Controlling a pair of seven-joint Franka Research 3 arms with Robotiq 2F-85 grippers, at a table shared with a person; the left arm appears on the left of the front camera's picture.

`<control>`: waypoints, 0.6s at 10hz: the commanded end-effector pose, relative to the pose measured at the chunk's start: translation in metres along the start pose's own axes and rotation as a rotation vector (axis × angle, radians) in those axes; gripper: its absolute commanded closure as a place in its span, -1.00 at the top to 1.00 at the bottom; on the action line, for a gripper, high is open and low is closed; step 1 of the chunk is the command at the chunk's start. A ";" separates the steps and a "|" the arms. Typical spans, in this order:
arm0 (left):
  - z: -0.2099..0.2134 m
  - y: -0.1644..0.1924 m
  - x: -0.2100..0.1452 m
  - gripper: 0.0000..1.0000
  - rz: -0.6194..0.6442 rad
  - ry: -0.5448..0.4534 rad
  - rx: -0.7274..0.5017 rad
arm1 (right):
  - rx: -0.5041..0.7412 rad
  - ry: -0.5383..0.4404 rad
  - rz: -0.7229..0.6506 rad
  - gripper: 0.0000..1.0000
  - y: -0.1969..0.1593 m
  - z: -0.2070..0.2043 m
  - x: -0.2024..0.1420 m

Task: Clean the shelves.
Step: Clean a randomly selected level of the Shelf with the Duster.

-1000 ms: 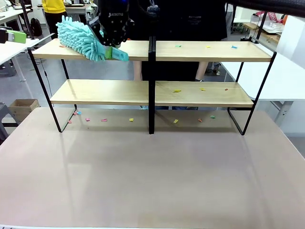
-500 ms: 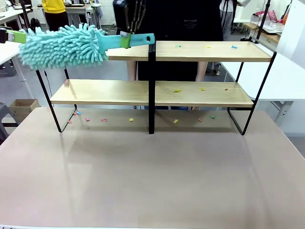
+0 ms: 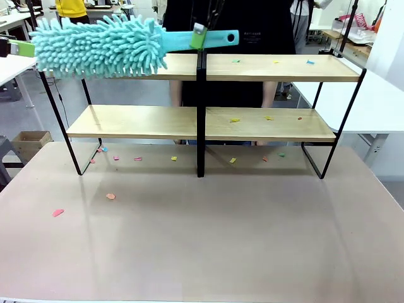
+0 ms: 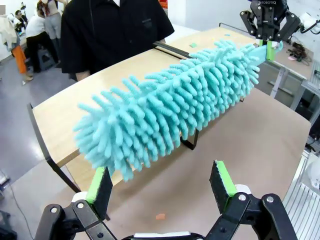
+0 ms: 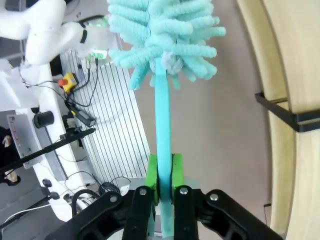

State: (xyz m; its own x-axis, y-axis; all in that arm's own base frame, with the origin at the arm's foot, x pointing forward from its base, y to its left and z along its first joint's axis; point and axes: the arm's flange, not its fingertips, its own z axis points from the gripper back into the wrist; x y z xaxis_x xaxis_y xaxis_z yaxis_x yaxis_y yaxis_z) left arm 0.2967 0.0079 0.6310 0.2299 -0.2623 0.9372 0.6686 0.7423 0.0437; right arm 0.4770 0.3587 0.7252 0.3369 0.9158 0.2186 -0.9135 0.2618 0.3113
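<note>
My right gripper point(image 5: 164, 170) is clamped on the flat plastic handle of the fluffy teal microfibre duster point(image 3: 101, 45), holding it level by the top left board of the 2-tier light-wood, black-framed shelves point(image 3: 139, 121). The shelves stand at the far side of the pinkish-beige tabletop point(image 3: 202, 240). My left gripper point(image 4: 160, 177) gapes empty, facing the duster's head. I judge the head soft and light and the handle stiff, so the handle is the place to hold. The thin-legged rack may slide, so I'd sweep gently.

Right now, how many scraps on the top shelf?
3 in sight, all on the shelves' right half: green scrap leftmost, yellow scrap middle, blue scrap rightmost. The duster may hide more.
</note>
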 end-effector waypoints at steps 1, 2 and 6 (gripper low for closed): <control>-0.002 0.001 -0.001 1.00 0.004 -0.005 -0.004 | 0.008 -0.039 -0.061 -0.75 0.012 -0.020 -0.039; -0.002 0.001 -0.001 1.00 0.004 -0.005 -0.004 | -0.002 -0.051 -0.101 -0.75 0.011 -0.016 -0.054; -0.002 0.001 -0.001 1.00 0.004 -0.005 -0.004 | -0.100 -0.192 -0.291 -0.75 0.017 0.012 -0.119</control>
State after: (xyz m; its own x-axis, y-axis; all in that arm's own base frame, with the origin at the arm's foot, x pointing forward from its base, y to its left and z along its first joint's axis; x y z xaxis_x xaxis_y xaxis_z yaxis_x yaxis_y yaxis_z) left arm 0.2967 0.0080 0.6311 0.2298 -0.2622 0.9372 0.6684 0.7425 0.0439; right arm 0.4702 0.2682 0.7480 0.6015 0.7447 0.2891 -0.7940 0.5172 0.3196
